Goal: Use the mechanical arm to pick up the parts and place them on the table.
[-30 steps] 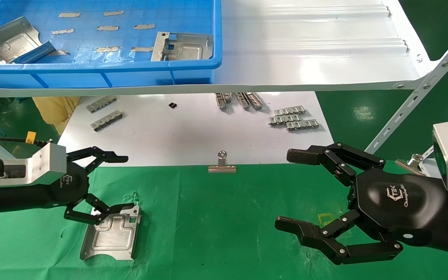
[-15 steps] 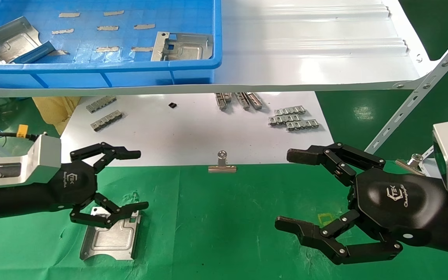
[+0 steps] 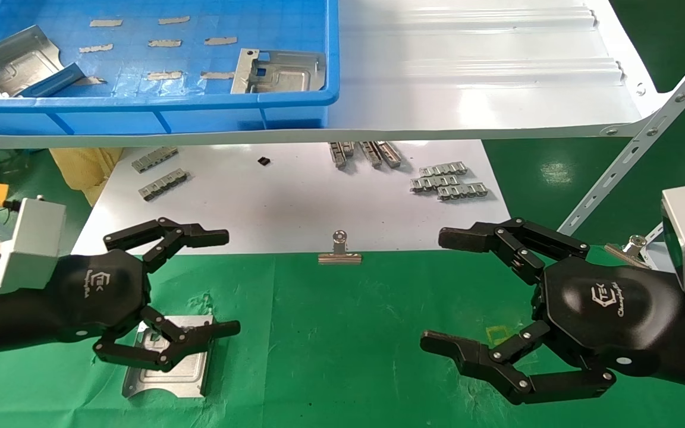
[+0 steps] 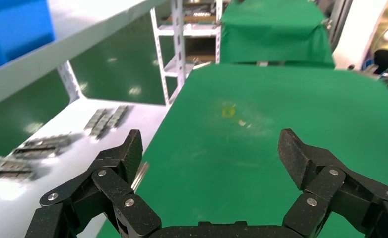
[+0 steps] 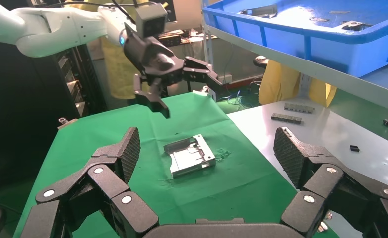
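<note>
One silver-grey part lies flat on the green table, also seen in the right wrist view. My left gripper hovers above that part, open and empty; the right wrist view shows this gripper well clear of the cloth. Only green cloth lies between its fingers in the left wrist view. Two more parts rest in the blue bin. My right gripper sits at the right over the table, open and empty.
The blue bin stands on a glossy white shelf overhanging the back. Below it a white board carries linked metal strips, with a binder clip on its front edge. A slanted shelf bracket crosses the right.
My left gripper has risen higher above the part and shifted right and toward the camera, staying open. The part stays on the cloth. The right arm has not moved.
</note>
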Motion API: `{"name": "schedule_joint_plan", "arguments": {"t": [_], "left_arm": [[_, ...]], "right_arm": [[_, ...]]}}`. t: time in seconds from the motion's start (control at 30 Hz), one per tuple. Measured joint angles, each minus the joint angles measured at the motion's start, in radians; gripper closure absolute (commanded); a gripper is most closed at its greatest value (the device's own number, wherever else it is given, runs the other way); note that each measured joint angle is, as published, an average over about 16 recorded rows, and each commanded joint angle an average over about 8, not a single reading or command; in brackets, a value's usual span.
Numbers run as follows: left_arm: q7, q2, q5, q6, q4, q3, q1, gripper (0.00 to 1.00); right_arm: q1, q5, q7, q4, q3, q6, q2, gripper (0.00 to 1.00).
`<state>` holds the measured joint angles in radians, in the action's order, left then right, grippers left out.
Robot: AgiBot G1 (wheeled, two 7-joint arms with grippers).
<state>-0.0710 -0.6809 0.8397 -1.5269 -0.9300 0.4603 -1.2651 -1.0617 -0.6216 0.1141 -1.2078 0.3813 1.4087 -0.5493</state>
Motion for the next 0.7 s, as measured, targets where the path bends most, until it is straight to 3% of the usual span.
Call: {"name": "schedule_joint_plan", "arguments": {"t": [0.7], "left_arm": [[0.256,0.070,-0.112,0.031,-0.359,-0.183,0.193,0.00]], "right_arm": [[0.000,0.000,0.000,0.000,0.000,0.000,0.000,0.00]]}}
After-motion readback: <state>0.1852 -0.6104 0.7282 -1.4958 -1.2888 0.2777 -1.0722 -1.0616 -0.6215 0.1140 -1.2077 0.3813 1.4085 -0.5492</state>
